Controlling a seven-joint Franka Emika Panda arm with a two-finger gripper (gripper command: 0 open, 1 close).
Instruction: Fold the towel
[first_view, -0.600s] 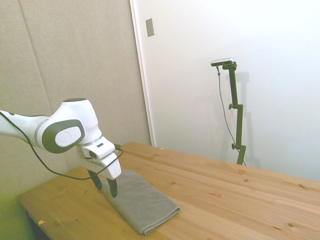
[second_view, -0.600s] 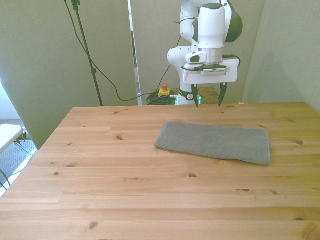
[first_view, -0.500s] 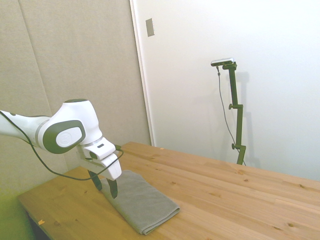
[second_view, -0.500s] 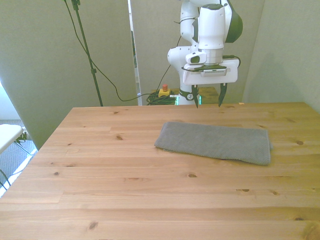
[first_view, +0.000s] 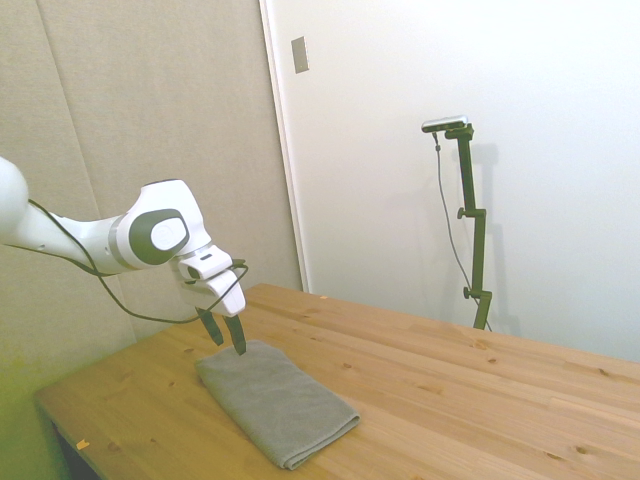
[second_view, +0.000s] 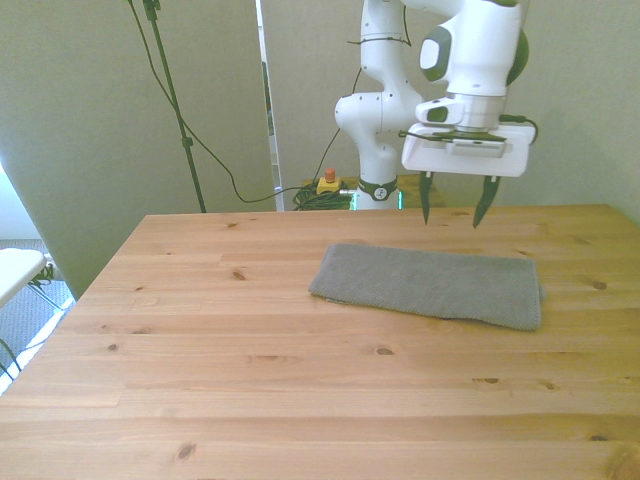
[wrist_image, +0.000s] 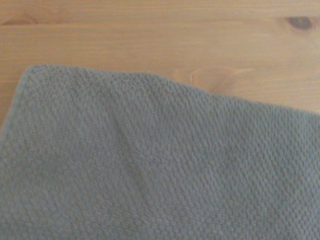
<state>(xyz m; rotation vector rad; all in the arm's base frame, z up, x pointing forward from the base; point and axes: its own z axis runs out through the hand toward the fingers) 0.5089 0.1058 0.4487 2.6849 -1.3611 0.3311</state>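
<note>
Towel (first_view: 275, 402) lies flat on the wooden surface (first_view: 450, 390) in the side view, a grey folded strip near the surface's left end. The jaws (first_view: 225, 335) hang over its far corner, spread wide, tips pointing down and holding nothing; they are clear of the cloth.

Front view: the towel (second_view: 430, 285) sits toward the front view's right, in the far half of the surface (second_view: 250, 380). The jaws (second_view: 453, 208) hover spread above its far edge, clear of it.

Wrist view: the towel (wrist_image: 150, 165) fills most of the picture, one rounded corner and an edge showing against the bare surface (wrist_image: 150, 35).
</note>
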